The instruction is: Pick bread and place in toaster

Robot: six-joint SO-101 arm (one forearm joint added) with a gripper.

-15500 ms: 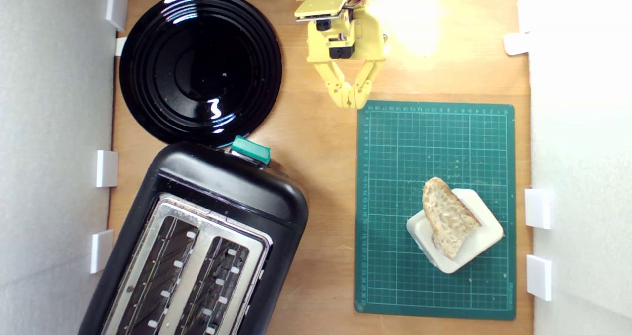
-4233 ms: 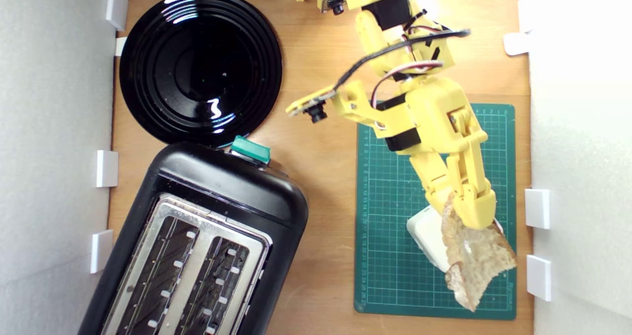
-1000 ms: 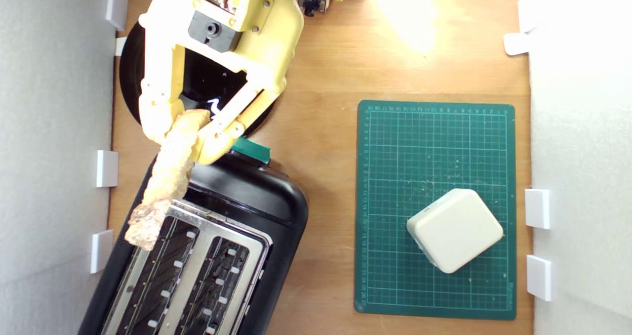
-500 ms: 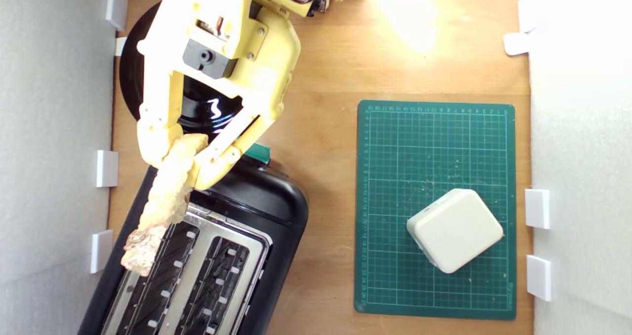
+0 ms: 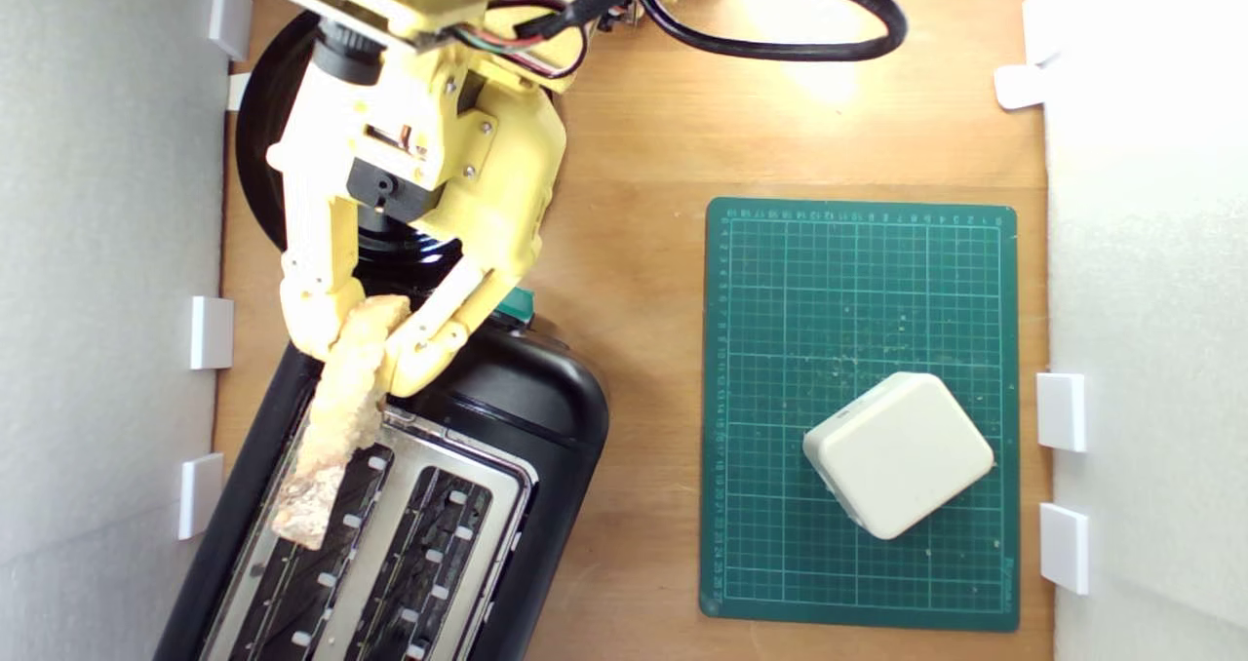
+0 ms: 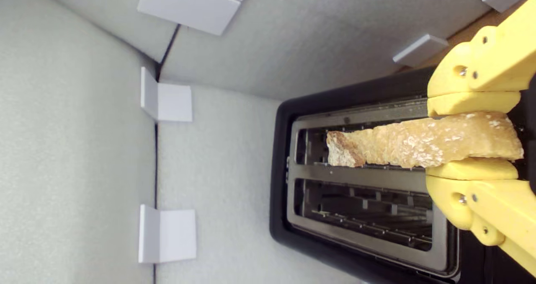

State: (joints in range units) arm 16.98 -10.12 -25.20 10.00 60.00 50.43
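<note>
My yellow gripper (image 5: 358,349) is shut on the bread (image 5: 336,417), a thin slice held edge-on with its tan crust showing. The slice hangs over the black toaster (image 5: 507,393), along the slot nearer the exterior view's left. In the wrist view the bread (image 6: 418,143) lies lengthwise above one slot of the silver top plate (image 6: 360,173), pinched between my gripper (image 6: 473,139). The other slot holds nothing. The toaster's teal lever (image 5: 517,302) peeks out beside my fingers. I cannot tell whether the bread touches the toaster.
A glossy black plate (image 5: 258,154) lies behind the toaster, mostly under my arm. A cream-white block (image 5: 897,453) sits on the green cutting mat (image 5: 858,281) at the exterior view's right. White foam walls (image 5: 107,300) with brackets stand close beside the toaster.
Over the last second my gripper carried the bread from the toaster's outer edge inward, toward the exterior view's right, and farther from the plate, so it now hangs over the slot.
</note>
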